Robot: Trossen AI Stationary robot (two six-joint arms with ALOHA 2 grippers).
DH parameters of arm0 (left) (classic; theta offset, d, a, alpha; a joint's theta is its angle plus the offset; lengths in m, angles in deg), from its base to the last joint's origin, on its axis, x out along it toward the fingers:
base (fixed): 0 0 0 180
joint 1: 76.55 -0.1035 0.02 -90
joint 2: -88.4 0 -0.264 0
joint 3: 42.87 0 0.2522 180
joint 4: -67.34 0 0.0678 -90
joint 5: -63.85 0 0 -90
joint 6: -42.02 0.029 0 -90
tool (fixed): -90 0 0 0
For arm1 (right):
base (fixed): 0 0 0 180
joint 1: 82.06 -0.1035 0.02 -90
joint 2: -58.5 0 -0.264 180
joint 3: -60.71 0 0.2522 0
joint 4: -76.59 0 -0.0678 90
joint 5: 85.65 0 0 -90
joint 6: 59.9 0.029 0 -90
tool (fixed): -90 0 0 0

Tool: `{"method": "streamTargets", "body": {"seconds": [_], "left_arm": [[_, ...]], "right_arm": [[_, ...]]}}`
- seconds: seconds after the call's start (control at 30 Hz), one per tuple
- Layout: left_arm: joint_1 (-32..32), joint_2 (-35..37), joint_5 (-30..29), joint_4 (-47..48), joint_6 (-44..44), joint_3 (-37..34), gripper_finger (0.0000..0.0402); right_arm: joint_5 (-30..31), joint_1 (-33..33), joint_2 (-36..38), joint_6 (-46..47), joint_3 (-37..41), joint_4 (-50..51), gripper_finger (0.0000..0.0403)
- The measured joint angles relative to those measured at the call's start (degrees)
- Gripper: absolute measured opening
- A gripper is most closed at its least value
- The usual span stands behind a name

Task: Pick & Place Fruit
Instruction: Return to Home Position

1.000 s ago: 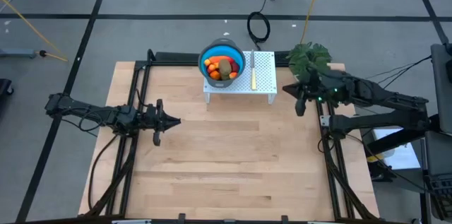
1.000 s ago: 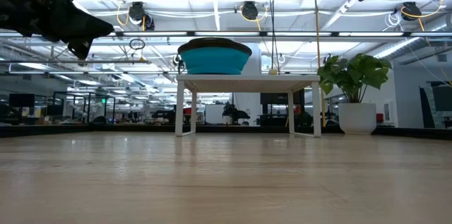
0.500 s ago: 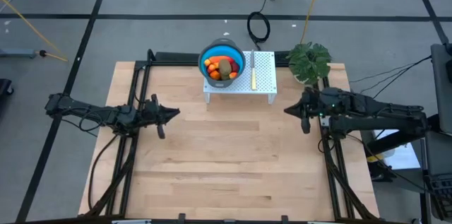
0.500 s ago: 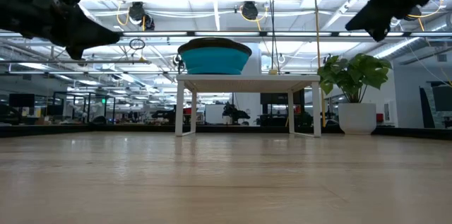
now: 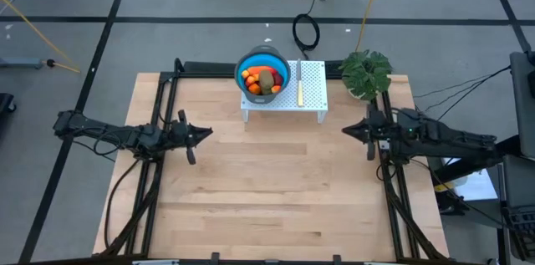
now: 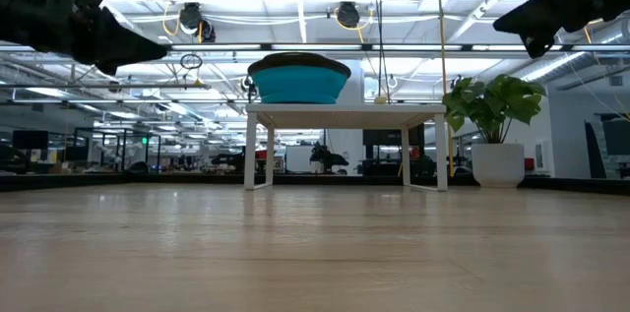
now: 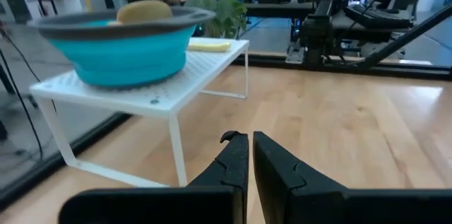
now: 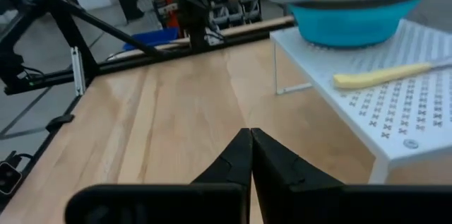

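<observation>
Toy fruit point(image 5: 265, 78), orange-red and brown-green, fills a round blue grey-rimmed bowl point(image 5: 253, 53) on a white perforated shelf point(image 5: 313, 88) at the wooden counter point(image 5: 267, 190)'s far edge. The left pincer point(image 5: 207, 134) and right pincer point(image 5: 347, 131) hover at opposite sides, fingers together, empty.

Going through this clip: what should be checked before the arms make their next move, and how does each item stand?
1. Fruit inside the blue bowl: ok.
2. Knife lying on the white shelf, beside the bowl: ok.
3. Left gripper shut and empty: ok.
4. Right gripper shut and empty: ok.
5. Both grippers apart from the shelf, one on each side: ok.
</observation>
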Motion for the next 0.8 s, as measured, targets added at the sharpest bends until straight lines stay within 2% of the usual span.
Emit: {"method": "streamTargets", "body": {"seconds": [0.53, 0.7, 0.8], "left_arm": [[0.78, 0.11, 0.49, -1.8, 5.95, 0.0, 0.0021], [2.56, 0.15, 1.05, -3.9, 12.15, 0.0, 0.0021], [3.86, 0.09, 3.65, -3.87, 12.33, 0.0, 0.0021]], "right_arm": [[-0.09, 0.0, 13.56, -2.17, 6.22, 2.73, 0.0001], [-0.04, 0.02, 13.7, -2.91, 6.68, 3.09, 0.0001], [-0.04, 0.02, 13.81, -4.25, 7.34, 3.9, 0.0001]]}}
